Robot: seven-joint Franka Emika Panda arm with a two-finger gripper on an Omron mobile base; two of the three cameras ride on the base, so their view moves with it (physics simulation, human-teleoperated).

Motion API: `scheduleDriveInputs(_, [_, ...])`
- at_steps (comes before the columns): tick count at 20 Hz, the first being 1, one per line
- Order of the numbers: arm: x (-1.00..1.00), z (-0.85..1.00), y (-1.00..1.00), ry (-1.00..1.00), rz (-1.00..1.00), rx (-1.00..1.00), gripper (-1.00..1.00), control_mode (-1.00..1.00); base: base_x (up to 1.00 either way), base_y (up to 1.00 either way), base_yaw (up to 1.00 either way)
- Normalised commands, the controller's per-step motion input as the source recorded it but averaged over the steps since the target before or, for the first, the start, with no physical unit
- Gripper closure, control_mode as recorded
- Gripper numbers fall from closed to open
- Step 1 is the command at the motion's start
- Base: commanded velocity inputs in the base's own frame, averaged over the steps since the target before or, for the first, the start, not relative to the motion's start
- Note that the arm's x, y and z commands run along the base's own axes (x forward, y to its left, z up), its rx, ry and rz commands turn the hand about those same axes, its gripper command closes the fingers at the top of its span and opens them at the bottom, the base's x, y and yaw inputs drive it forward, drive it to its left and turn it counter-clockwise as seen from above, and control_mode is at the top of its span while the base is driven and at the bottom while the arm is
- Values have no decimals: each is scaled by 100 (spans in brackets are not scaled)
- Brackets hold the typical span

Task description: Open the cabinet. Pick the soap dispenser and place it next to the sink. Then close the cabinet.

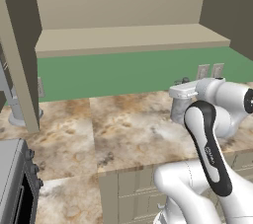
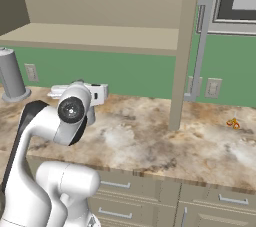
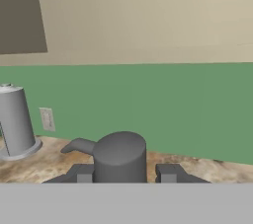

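The cabinet (image 1: 128, 38) stands open, its left door (image 1: 20, 65) and right door (image 2: 184, 46) swung out, the shelf bare. My gripper (image 3: 123, 173) is shut on the soap dispenser (image 3: 120, 155), a pale grey bottle with a pump spout pointing left; dark fingertips (image 3: 81, 172) press both its sides. From the base, the gripper (image 1: 178, 102) points level toward the back wall with the soap dispenser (image 1: 176, 113) upright, low at the marble counter (image 1: 128, 129). The gripper (image 2: 92, 107) and soap dispenser (image 2: 92, 117) are partly hidden behind my arm. Whether the bottle's base touches the counter I cannot tell.
A large grey flared-base post (image 2: 11, 73) stands at the counter's back left, near a wall outlet (image 3: 47, 118). A grey appliance (image 1: 15, 183) sits at the front left. A small orange object (image 2: 232, 122) lies far right. Beige drawer fronts (image 2: 150, 196) run below.
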Motion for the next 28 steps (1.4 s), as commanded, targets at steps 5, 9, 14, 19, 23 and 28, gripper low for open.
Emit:
scheduleDriveInputs(5, [0, 0, 0, 0, 0, 0, 100, -100, 0, 0, 0])
scheduleDriveInputs(9, [0, 0, 0, 0, 0, 0, 100, -100, 0, 0, 0])
scheduleDriveInputs(14, [0, 0, 0, 0, 0, 0, 100, 100, 0, 0, 0])
scheduleDriveInputs(19, [0, 0, 0, 0, 0, 0, 100, 100, 0, 0, 0])
scheduleDriveInputs(23, [0, 0, 0, 0, 0, 0, 100, 100, -40, -1, 1])
scheduleDriveInputs(28, [0, 0, 0, 0, 0, 0, 100, 100, -75, 0, 0])
